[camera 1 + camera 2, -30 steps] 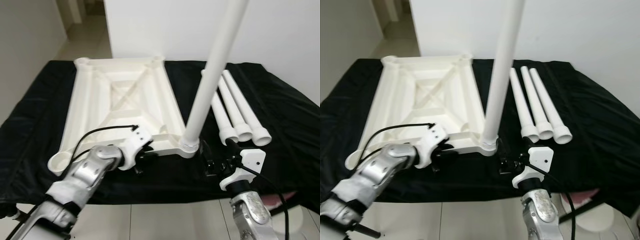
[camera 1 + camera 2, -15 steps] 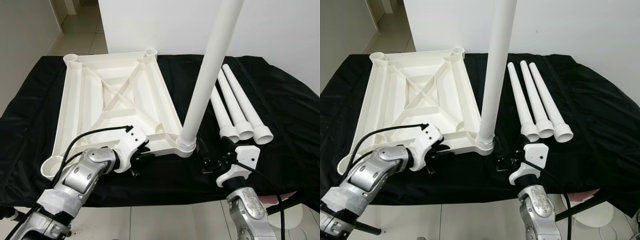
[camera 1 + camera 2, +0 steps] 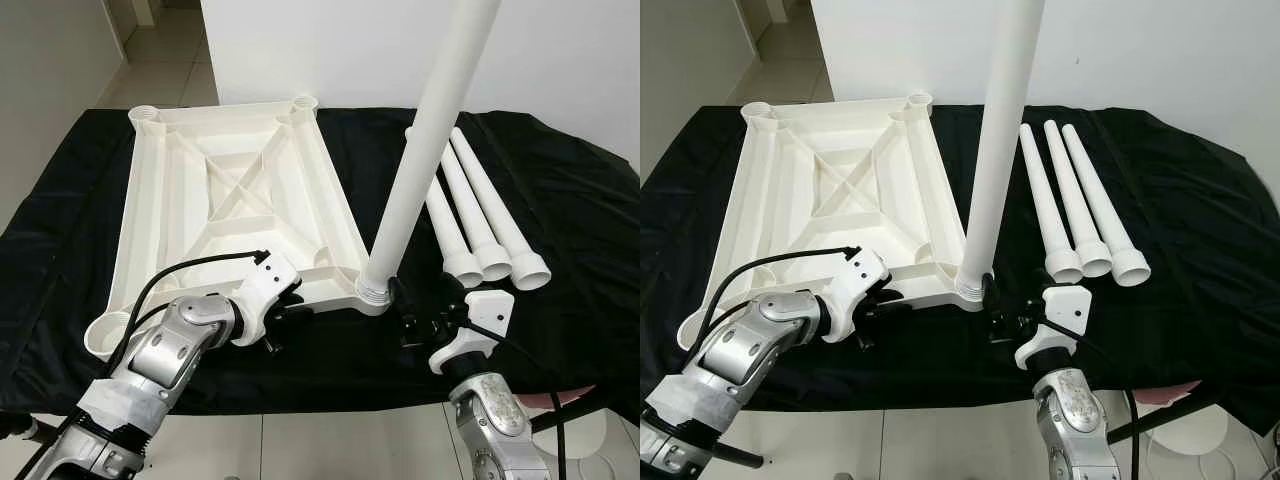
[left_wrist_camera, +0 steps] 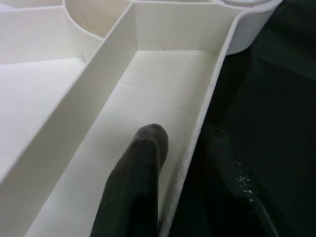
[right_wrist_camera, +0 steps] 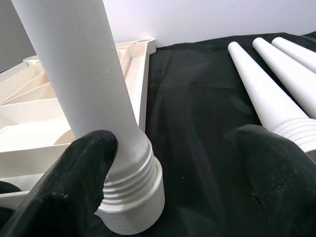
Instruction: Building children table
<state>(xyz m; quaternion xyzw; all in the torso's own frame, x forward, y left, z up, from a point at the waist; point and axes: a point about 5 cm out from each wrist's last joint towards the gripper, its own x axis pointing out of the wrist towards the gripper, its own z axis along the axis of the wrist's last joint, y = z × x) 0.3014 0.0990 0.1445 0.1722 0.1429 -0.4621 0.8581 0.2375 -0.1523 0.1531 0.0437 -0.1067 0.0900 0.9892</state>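
We had our left gripper [image 3: 285, 318] pinching the near rim of the upturned tabletop [image 3: 230, 210], and our right gripper [image 5: 173, 168] wide open beside the upright leg [image 3: 415, 175]. Leg looked barely threaded into its corner socket; a nudge could've tipped it.

The tall white plastic leg tube [image 3: 425, 150] standing in the tabletop's corner socket is cut off by the top edge.

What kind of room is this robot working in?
Probably a room in a home: pale floor tiles, a plain white wall, and a black cloth spread out under a white tabletop and loose legs.
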